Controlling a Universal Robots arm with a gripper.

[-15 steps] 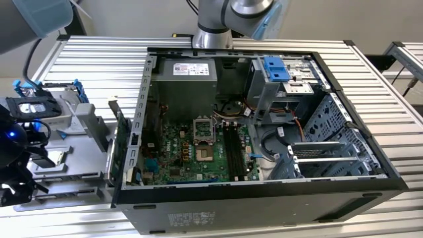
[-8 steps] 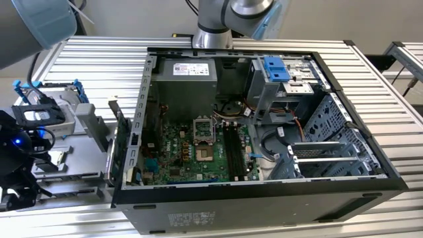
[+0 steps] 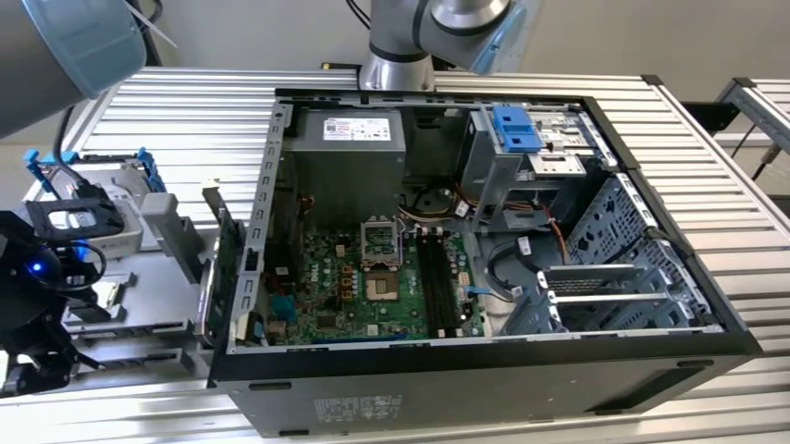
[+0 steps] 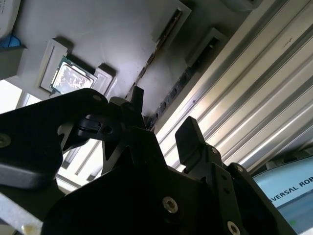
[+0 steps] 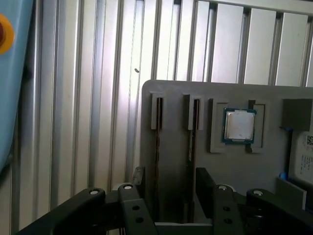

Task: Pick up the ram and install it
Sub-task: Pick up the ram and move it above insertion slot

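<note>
Two ram sticks stand on edge in narrow slots of a grey holder tray (image 5: 176, 98). In the first wrist view one ram stick (image 5: 159, 142) and the other ram stick (image 5: 193, 132) run side by side as thin dark edges. My gripper (image 5: 172, 180) hangs open above them, one black finger (image 5: 139, 178) outside each stick and nothing gripped. The second wrist view has the open gripper (image 4: 164, 115) over a stick's dark edge (image 4: 168, 95). In the exterior view the arm's black wrist (image 3: 37, 277) is low at the exterior view's left, beside the open computer case (image 3: 494, 370).
A square silver processor chip (image 5: 239, 125) lies in a pocket of the same tray. The motherboard's long memory slots (image 3: 435, 273) sit mid-case, near the processor socket (image 3: 376, 259). A drive with blue brackets (image 3: 92, 217) lies by the tray. The slatted aluminium table (image 5: 73, 98) surrounds everything.
</note>
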